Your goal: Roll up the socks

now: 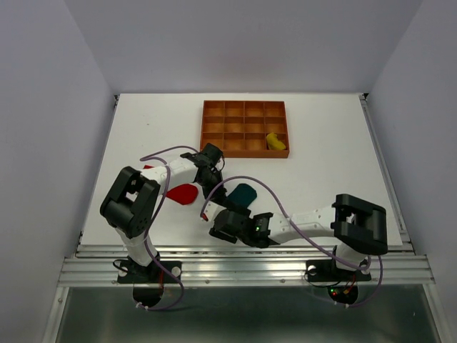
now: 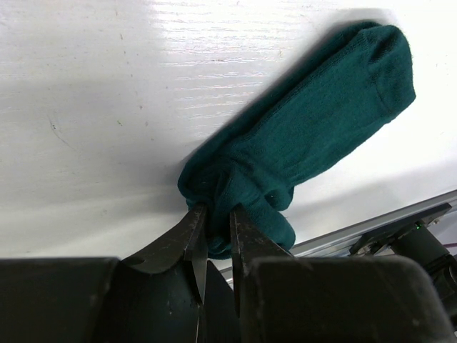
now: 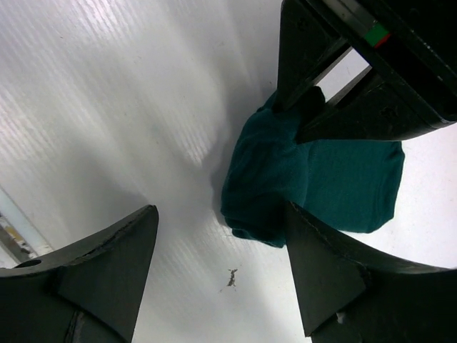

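Your left claw (image 2: 214,214) is pinched narrow on the bunched end of the dark teal sock (image 2: 314,121), with a fold of fabric caught between its fingertips. The rest of that sock lies flat on the white surface (image 1: 321,179) and stretches away from the claw. Your right claw (image 3: 220,211) stands wide, with the teal sock's folded end between its fingers. It sits low over the surface at the sock's folded end, and one finger (image 3: 321,271) is right beside the fabric. You cannot tell from these views whether that finger touches it. In the overhead view the teal sock sits near the middle of the surface, between the two arms and toward the near edge. The red sock (image 1: 184,194) lies flat just to its left, partly under your left arm. The yellow sock (image 1: 273,141) is in the orange-brown gridded tray (image 1: 245,106), in a compartment at the tray's near right corner, well apart from both claws.
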Controlling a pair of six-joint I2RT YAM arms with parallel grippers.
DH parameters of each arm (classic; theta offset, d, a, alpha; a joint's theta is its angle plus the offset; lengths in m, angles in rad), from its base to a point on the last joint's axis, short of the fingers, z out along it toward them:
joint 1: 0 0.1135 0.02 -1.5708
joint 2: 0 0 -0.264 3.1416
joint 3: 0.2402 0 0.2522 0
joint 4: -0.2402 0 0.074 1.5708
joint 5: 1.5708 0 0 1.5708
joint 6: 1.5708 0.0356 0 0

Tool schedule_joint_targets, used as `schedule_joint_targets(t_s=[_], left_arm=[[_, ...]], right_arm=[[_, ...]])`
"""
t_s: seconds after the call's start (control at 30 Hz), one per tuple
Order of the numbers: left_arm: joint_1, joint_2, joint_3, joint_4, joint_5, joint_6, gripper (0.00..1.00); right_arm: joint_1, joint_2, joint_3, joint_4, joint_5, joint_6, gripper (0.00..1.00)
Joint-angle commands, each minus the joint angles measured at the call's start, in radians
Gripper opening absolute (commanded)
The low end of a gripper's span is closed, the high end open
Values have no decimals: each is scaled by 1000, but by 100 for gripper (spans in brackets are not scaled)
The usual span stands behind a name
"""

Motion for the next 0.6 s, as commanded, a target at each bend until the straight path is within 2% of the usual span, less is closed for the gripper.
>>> schedule_joint_targets(t_s=[0.0, 0.37, 0.57], left_arm=[[2, 22, 0, -72, -54, 30, 0], [2, 23, -9, -66, -41, 32, 0], [4, 13, -6, -68, -39, 33, 0]], right_arm=[[13, 23, 41, -5, 75, -18, 75], [13, 66, 45, -19, 116, -23, 62], [13, 112, 44, -23, 139, -24, 50]])
